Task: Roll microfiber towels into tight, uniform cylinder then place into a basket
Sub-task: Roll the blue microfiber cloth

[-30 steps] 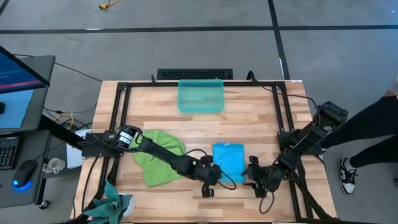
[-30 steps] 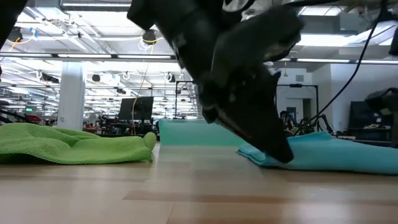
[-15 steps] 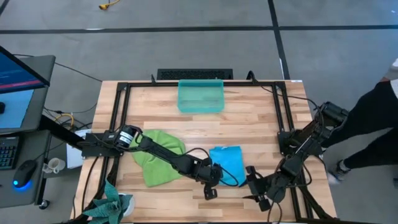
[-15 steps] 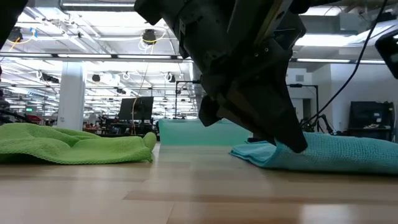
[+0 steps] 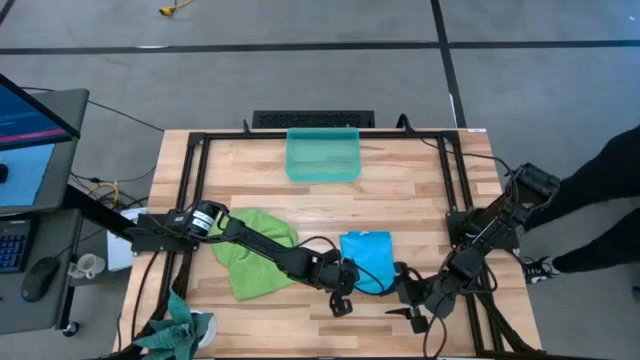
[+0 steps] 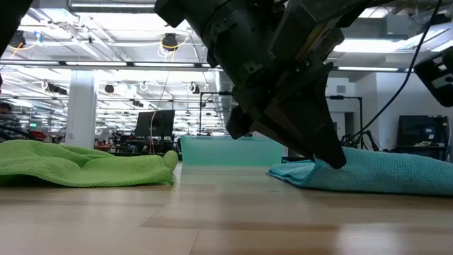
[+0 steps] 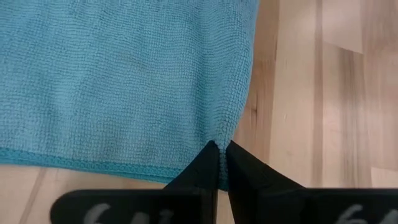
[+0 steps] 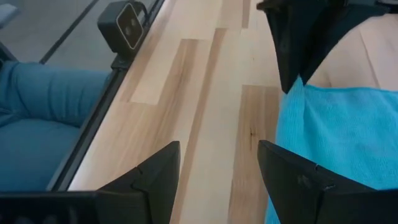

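Note:
The sky-blue towel [image 5: 367,258] lies folded on the wood near the table's near edge, and shows too in the low view [image 6: 382,173]. My left gripper [image 5: 345,283] is shut on its near left corner. My right gripper [image 5: 405,300] hangs open just off the towel's near right corner, with nothing between its fingers [image 8: 217,168]. The lime-green towel [image 5: 255,250] lies crumpled to the left. The teal basket [image 5: 322,153] stands at the far middle with nothing in it that I can see. My left gripper pinches the blue towel's near left corner [image 7: 219,142] between its two fingertips. The fingers slant down from the table's left. That corner is raised slightly at the fingertips [image 6: 333,159]; the remainder of the towel rests flat on the table.
Black frame rails [image 5: 190,200] run along the table's sides. A person [image 5: 600,200] stands at the right edge. A small camera box [image 8: 127,25] sits on the rail. A monitor and keyboard [image 5: 20,130] stand off the left side. Bare wood lies between towels and basket.
My right gripper has drawn back from the blue towel's near right corner toward the near edge and risen a little, still open. My left gripper has stayed in place and rolled its wrist, still shut on the corner, which now sits slightly higher.

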Robot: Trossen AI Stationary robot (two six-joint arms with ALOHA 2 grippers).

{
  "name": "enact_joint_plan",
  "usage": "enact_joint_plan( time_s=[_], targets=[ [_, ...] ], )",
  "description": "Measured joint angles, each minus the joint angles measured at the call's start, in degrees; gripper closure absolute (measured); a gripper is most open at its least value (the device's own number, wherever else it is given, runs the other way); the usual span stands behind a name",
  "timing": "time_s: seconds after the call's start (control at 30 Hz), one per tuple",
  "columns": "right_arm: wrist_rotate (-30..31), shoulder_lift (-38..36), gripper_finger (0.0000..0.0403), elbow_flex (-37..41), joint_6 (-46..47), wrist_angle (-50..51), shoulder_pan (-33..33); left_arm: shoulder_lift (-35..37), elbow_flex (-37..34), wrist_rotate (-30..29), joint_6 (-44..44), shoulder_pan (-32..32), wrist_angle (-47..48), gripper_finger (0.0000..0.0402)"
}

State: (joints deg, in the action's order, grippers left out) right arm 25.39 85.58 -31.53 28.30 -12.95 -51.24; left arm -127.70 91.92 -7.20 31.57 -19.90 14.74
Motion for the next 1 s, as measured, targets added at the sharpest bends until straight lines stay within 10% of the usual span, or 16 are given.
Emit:
enact_joint_plan(
  time_s=[1.0],
  targets=[
    [-2.32,16.04,0.0164,-6.47,-1.32,-0.6,4.9,0.11,0.02,-1.18,0.61,-0.15,-0.02,0.0391]
  ],
)
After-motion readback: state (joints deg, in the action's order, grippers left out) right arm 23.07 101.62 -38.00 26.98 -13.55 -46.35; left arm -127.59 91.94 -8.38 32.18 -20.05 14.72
